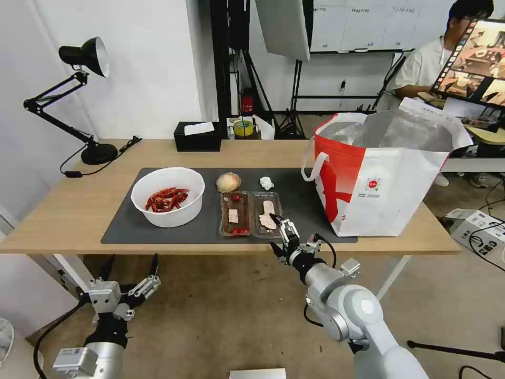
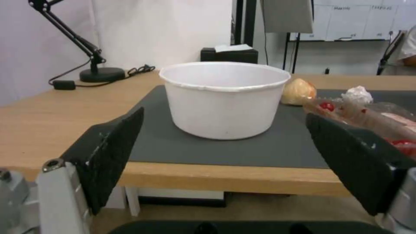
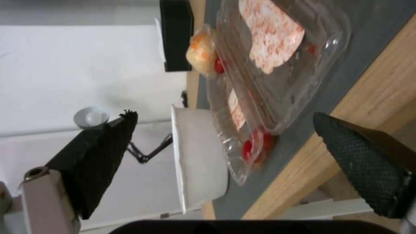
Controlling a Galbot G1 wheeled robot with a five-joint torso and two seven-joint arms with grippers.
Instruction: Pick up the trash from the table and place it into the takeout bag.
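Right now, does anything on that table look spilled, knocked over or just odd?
Nothing stands out. The bowl sits upright on the mat with its red scraps inside, the tray lies flat beside it, and the ball and tissue rest behind. The bag stands open. Both hands are open: right at the tray, left below the table edge.

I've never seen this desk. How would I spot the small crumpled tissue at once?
Find the dark grey mat on the table. Near its far edge, between the peach-coloured ball and the takeout bag, just behind the clear tray, lies the tissue. It is the smallest piece there, a wrinkled white wad.
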